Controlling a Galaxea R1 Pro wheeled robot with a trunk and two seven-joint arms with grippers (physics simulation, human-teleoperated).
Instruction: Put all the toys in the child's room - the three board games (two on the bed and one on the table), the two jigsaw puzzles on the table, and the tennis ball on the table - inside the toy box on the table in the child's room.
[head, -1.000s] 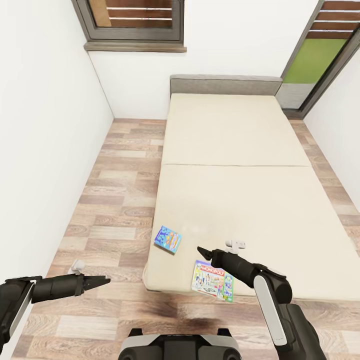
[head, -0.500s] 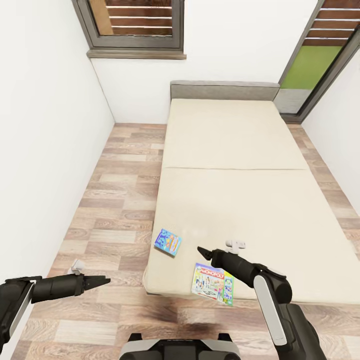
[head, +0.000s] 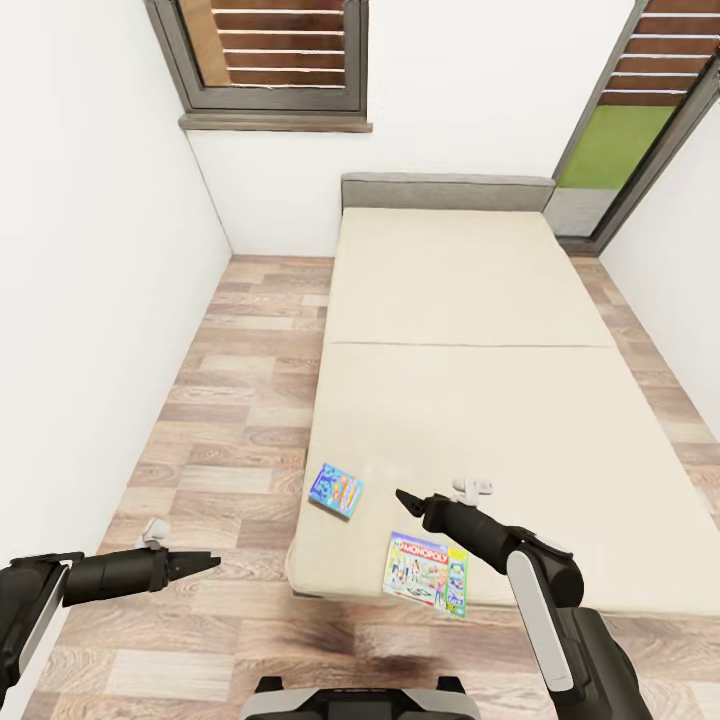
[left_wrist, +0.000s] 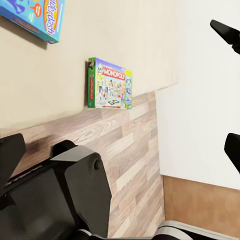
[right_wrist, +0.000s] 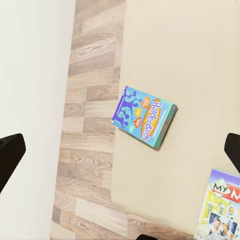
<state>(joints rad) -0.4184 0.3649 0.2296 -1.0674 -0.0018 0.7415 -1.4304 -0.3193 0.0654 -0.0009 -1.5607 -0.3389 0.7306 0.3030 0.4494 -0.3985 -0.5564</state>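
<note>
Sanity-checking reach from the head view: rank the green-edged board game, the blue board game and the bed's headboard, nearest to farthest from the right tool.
1. Green-edged board game: lies on the bed's near edge, just below the right tool.
2. Blue board game: at the mattress's left edge, to the tool's left, slightly farther.
3. Headboard: at the bed's far end by the wall, clearly farthest.

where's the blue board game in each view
Head view: blue board game lies at the mattress's near left corner, ahead of the right gripper.
Left wrist view: blue board game is cut off at a picture corner.
Right wrist view: blue board game sits mid-picture, near the mattress edge.
Shared landmark: the green-edged Monopoly box beside it.
</note>
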